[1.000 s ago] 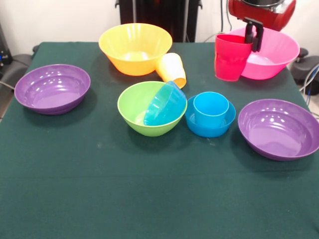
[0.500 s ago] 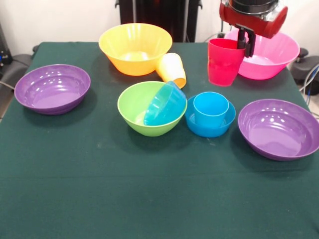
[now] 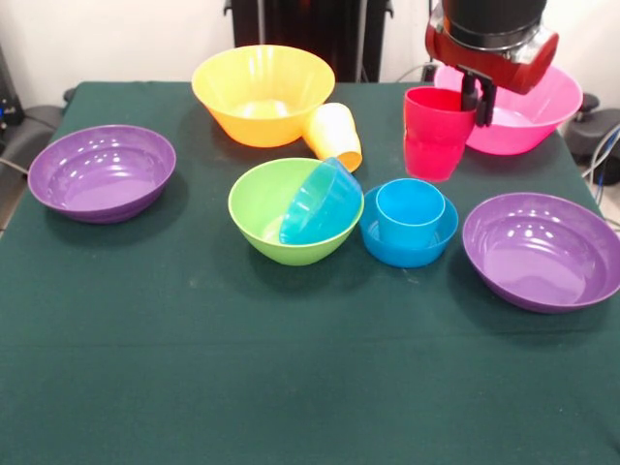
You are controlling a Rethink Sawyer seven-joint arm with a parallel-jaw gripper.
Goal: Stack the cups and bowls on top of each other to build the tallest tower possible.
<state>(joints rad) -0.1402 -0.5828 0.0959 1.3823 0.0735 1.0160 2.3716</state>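
My gripper is shut on the rim of the red cup and holds it upright in the air, just behind the blue cup. The blue cup stands upright inside a small blue bowl. A second small blue bowl lies tilted inside the lime green bowl. The yellow-orange cup lies on its side against the large orange-yellow bowl. The large pink bowl is behind the gripper. Two purple bowls sit at the left and right.
The green cloth-covered table has its edges at the left and right of the picture. The robot's black pedestal stands at the far side. Cables and dark equipment lie off the table's corners.
The gripper has carried the red cup leftward and away from the pink bowl, bringing it closer to the blue cup. The other cups and bowls have not moved.
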